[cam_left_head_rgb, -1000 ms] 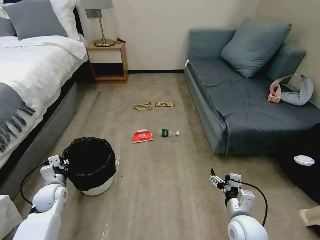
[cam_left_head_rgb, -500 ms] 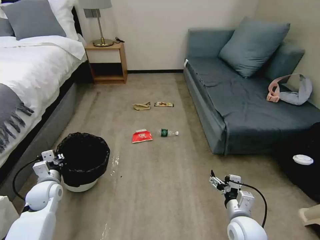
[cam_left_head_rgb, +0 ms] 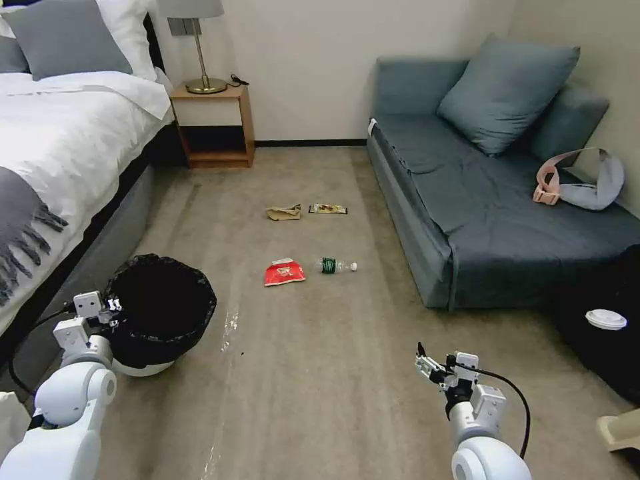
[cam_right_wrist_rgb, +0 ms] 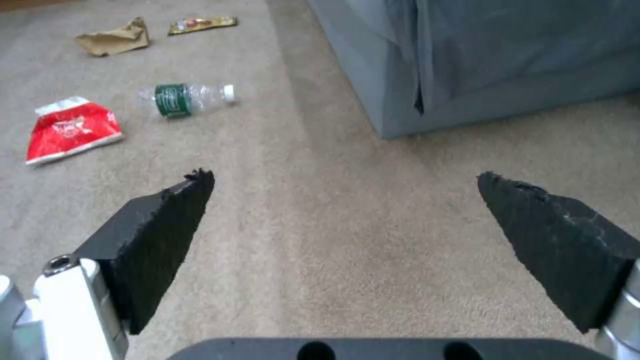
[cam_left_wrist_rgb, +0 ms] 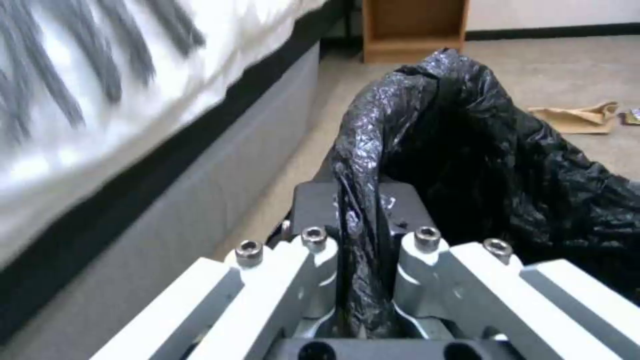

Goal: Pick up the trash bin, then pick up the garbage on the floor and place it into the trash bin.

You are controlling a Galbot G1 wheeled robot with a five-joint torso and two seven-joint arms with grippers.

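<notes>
The trash bin [cam_left_head_rgb: 195, 325], round with a glossy black bag liner, hangs tilted at the lower left beside the bed. My left gripper [cam_left_head_rgb: 111, 315] is shut on the near rim of the bin [cam_left_wrist_rgb: 467, 100], the bag pinched between its fingers [cam_left_wrist_rgb: 407, 205]. The garbage lies on the floor [cam_left_head_rgb: 320, 360] ahead: a red snack bag [cam_left_head_rgb: 285, 272], a clear bottle [cam_left_head_rgb: 335, 266], a brown paper bag [cam_left_head_rgb: 284, 212] and a wrapper [cam_left_head_rgb: 328, 209]. My right gripper [cam_left_head_rgb: 425, 363] hovers low at the right, open [cam_right_wrist_rgb: 343, 175] and holding nothing, well short of the bottle [cam_right_wrist_rgb: 183, 96] and red bag [cam_right_wrist_rgb: 70, 127].
A bed [cam_left_head_rgb: 60, 153] runs along the left and a wooden nightstand [cam_left_head_rgb: 215, 127] stands at the back wall. A grey-blue sofa [cam_left_head_rgb: 493, 200] with a pink-and-grey pouch [cam_left_head_rgb: 580, 187] fills the right. A dark bag with a white lid [cam_left_head_rgb: 607, 320] sits at the far right.
The bin, held by my left gripper, has been lifted higher. The right arm has barely moved. The litter lies where it was.
</notes>
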